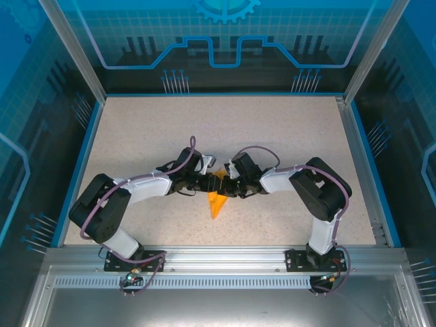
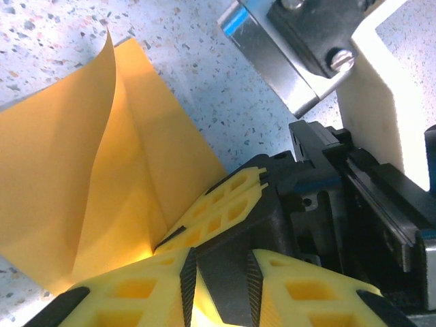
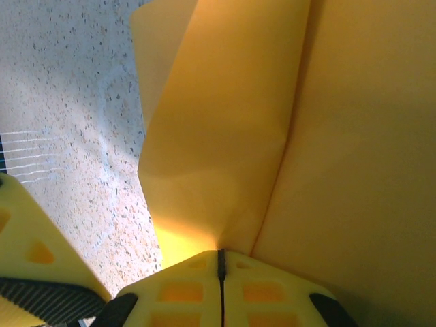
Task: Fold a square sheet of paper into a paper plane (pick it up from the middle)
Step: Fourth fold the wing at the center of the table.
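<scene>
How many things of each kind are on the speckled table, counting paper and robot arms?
Orange-yellow paper sheet, partly folded: 1
Robot arms: 2, the left arm and the right arm
Total: 3

The sheet of paper (image 1: 216,203) is showing as a plain, unmarked orange-yellow piece, partly folded into a narrow wedge that is tapering to a point toward the near edge of the table (image 1: 286,136), around the middle of its width. Its wider far end is being pinched between the closed fingers of the right gripper (image 3: 219,257) — the paper is fanning out from that seam. In the left wrist view it is spreading into two flaps meeting at a soft crease, one flap curling upward with its corner lifting free.
</scene>
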Tool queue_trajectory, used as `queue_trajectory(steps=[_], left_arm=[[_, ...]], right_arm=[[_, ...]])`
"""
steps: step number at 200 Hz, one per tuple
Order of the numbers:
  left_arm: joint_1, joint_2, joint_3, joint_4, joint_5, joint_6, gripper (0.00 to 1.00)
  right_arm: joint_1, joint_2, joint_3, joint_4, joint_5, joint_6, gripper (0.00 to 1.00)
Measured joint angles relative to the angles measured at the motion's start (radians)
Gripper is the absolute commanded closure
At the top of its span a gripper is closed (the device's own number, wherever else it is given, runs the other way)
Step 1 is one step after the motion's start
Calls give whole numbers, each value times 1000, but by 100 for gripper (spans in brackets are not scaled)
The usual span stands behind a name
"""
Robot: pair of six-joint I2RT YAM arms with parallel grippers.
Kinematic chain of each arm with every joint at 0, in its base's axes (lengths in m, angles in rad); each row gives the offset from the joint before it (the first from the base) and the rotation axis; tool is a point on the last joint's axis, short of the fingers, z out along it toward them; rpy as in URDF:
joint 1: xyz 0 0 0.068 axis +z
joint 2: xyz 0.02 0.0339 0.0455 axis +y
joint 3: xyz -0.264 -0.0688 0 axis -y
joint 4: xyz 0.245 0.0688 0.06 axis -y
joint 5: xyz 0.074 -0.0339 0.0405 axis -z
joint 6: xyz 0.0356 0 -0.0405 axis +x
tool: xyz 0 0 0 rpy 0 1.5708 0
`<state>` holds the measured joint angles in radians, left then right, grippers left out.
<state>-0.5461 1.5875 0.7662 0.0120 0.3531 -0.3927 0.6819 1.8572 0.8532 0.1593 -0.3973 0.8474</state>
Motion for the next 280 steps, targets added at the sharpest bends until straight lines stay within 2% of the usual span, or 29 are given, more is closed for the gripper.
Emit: queue_trajectory(steps=[91,135,175,215,252,280], left_arm=[[40,36,14,13,72,-5,76],[115,42,-55,87,69,-63,75],[124,45,-56,84,51,-79,65],[124,61,-51,31,14,-72,61],[125,80,-37,17,16,-74,62],[129,90,-36,24,39,-80,69]], right_arm=[[-2,0,-15,33,1,31,95],[4,0,-16,45,4,8,95],[6,0,-16,47,4,0,95],[8,0,-16,48,5,-3,95],[11,0,-16,50,9,-3,95],[11,0,-18,53,11,-3,95]])
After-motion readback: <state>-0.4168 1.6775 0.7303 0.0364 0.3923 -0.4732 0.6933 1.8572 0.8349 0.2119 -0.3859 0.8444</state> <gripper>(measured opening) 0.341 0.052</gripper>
